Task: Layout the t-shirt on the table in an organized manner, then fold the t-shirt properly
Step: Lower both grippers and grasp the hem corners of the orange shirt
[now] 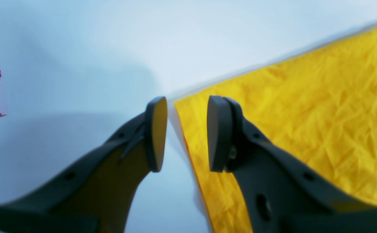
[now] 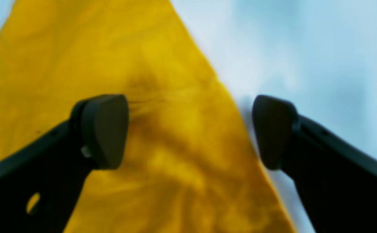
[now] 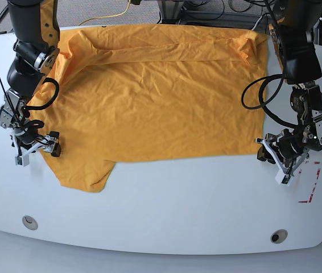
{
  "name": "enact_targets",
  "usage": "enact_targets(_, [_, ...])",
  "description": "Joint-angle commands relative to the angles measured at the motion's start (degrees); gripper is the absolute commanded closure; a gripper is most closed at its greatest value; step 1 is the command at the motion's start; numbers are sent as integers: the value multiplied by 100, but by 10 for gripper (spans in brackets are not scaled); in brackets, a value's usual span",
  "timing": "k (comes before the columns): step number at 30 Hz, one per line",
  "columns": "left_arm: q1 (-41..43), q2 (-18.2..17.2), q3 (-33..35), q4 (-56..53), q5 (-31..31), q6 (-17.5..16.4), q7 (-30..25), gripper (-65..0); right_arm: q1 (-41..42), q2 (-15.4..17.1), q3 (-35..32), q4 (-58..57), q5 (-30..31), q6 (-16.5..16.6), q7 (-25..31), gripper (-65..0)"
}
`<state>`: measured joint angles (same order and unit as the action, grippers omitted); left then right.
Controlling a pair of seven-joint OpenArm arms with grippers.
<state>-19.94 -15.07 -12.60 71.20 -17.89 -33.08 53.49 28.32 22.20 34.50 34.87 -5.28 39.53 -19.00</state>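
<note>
Both grippers open, nothing held: left gripper [image 1: 187, 133] straddles t-shirt [image 3: 149, 102] corner, right gripper [image 2: 190, 132] over opposite edge. Pinch hem only, avoid table [image 3: 166, 210], pull evenly.

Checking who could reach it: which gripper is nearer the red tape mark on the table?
Left. The left gripper is beside the red tape mark; the right gripper is at the opposite edge.

Bright, even light fills the overhead view, which is sharp. Both wrist views are soft, the right one heavily blurred, with dark finger shadows on the pale bluish table [image 1: 78, 48].
</note>
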Motion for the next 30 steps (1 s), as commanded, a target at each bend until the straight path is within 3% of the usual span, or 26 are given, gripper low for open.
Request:
enact_targets(1, [-155,-80,-19,111,-70,-19,-106,-196,48,62,9,69,5,47,-47,-575])
enact_targets(5, [-146,-97,-19,111,-70,-19,-106,-196,21,-70,9,78,5,47,-38,-574])
enact_targets(8, [-137,-168,-19,111,-70,-19,-97,-196,12,-96,9,78,5,47,-38,-518])
enact_targets(20, [-155,-168,-63,-188,-62,-2,-97,-197,65,-96,0,78,-4,47,155,-89])
enact_targets(26, [-190,-141,-248,-707,-62,51,-114,-197,65,-88,-8,86,-30,47,155,-71])
enact_targets(30, [-190,-133,-283,-786,-70,578,-193,-197,65,-88,-8,86,-39,47,155,-71])
